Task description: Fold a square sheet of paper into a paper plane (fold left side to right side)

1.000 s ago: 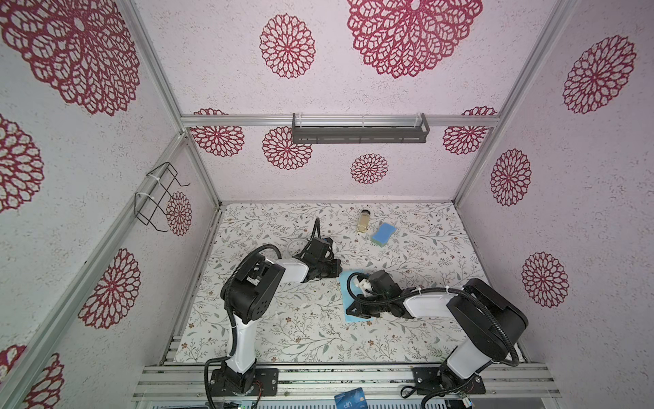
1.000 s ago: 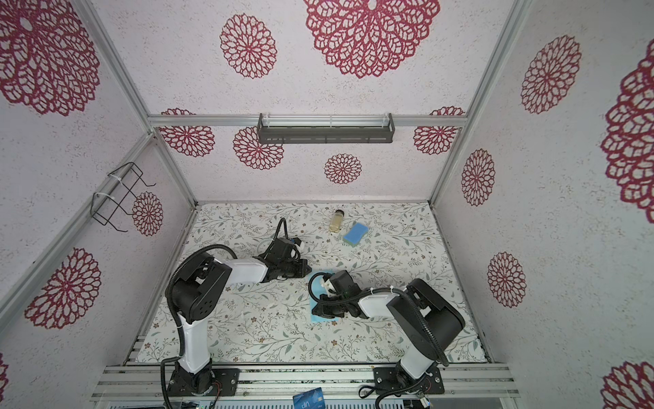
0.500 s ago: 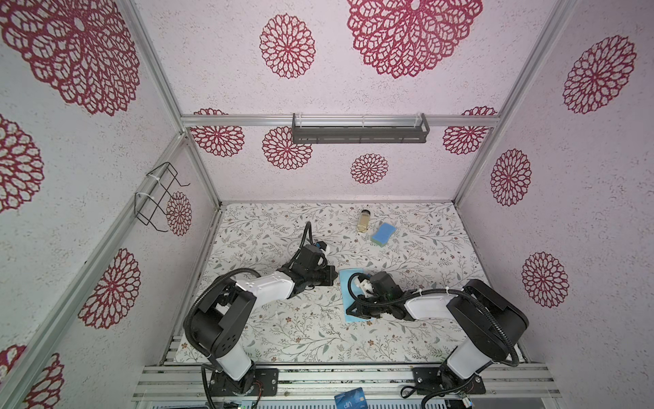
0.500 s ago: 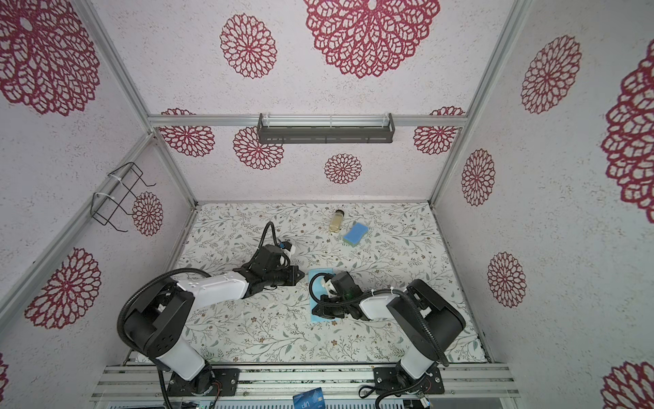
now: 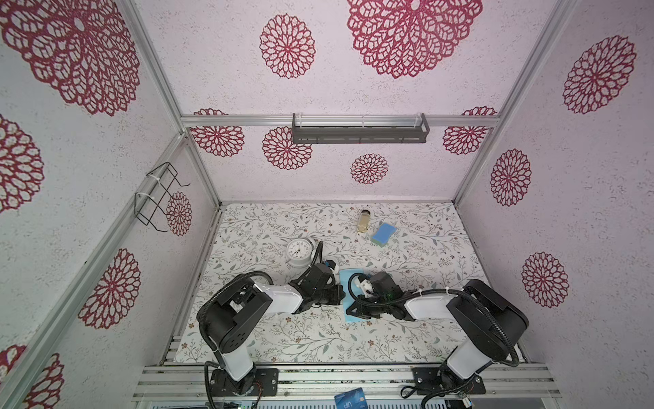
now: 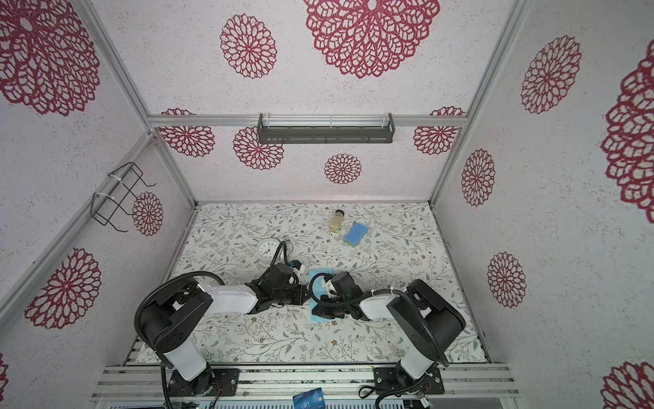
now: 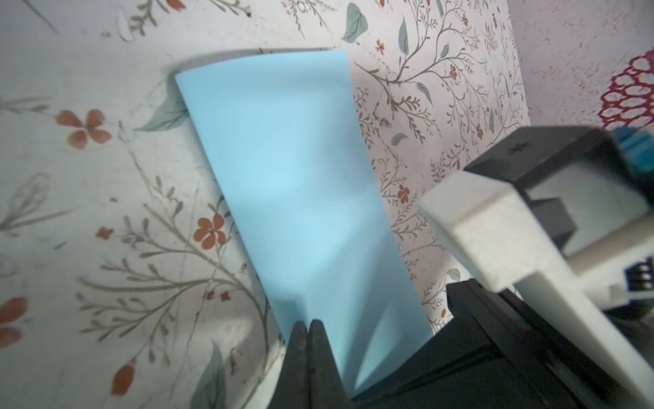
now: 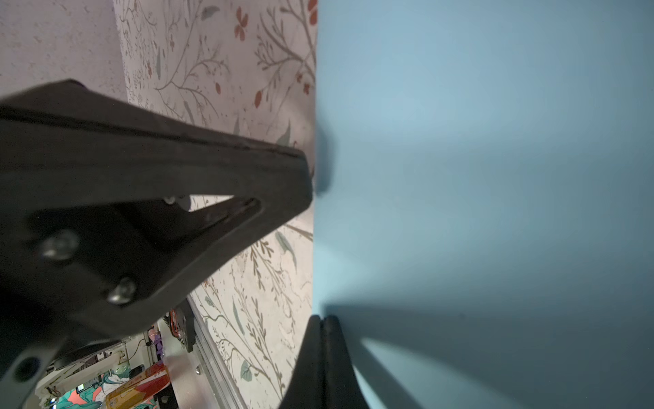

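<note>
The square sheet of paper (image 5: pixel 354 317) (image 6: pixel 317 276) is light blue and lies on the floral table as a narrow doubled rectangle (image 7: pixel 293 177) (image 8: pixel 477 177). A paper plane is not in view. My left gripper (image 5: pixel 340 297) (image 6: pixel 305 295) (image 7: pixel 307 324) is shut with nothing between its fingers, and its tips rest at the sheet's left edge. My right gripper (image 5: pixel 348 311) (image 6: pixel 315 311) (image 8: pixel 322 318) is shut too, its tips pressing down on the sheet just inside that same edge, nearer the front. The right arm hides the sheet's middle in both top views.
A white clock (image 5: pixel 299 251) stands behind the left arm. A small jar (image 5: pixel 364 220) and a blue sponge (image 5: pixel 383 233) sit near the back wall. A dark blue card (image 5: pixel 349 399) lies on the front rail. A wire rack (image 5: pixel 159 198) hangs on the left wall.
My left arm has swung forward, uncovering the clock, and its gripper has come from behind the sheet to the sheet's left edge. The right gripper has stayed on the paper.
</note>
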Action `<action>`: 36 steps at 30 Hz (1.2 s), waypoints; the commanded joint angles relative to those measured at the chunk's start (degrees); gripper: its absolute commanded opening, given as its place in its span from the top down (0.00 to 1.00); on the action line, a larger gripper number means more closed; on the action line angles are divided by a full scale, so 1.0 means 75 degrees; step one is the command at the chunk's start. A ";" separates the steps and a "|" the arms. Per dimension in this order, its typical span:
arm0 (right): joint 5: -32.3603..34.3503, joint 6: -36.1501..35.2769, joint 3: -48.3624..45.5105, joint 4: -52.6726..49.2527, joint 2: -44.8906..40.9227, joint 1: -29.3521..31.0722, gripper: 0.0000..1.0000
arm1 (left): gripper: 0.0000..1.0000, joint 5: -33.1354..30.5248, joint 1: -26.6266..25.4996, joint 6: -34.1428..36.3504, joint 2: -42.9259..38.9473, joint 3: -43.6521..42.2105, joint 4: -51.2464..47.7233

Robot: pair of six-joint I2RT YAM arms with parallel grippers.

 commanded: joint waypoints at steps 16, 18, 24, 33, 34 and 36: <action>0.0454 -0.0057 -0.0339 -0.0795 0.0073 -0.0022 1.00 | 1.00 -0.0053 0.0760 0.0514 0.1148 0.1111 -0.0463; 0.0435 -0.0070 -0.0351 -0.0805 0.0069 -0.0018 1.00 | 1.00 0.0007 0.0899 0.0609 0.1319 0.1363 -0.0602; 0.0458 -0.0070 -0.0410 -0.0822 0.0034 -0.0021 1.00 | 1.00 0.0038 0.1304 0.0827 0.2025 0.2028 -0.0964; 0.0432 -0.0099 -0.0410 -0.0839 0.0052 -0.0016 1.00 | 1.00 0.0241 0.1554 0.1028 0.1751 0.2660 -0.1382; 0.0433 -0.0104 -0.0410 -0.0839 0.0059 -0.0020 1.00 | 1.00 0.0253 0.1542 0.0987 0.1492 0.2579 -0.1309; 0.0422 -0.0096 -0.0410 -0.0821 0.0063 -0.0018 1.00 | 1.00 0.0299 0.1462 0.0871 0.0925 0.2364 -0.1166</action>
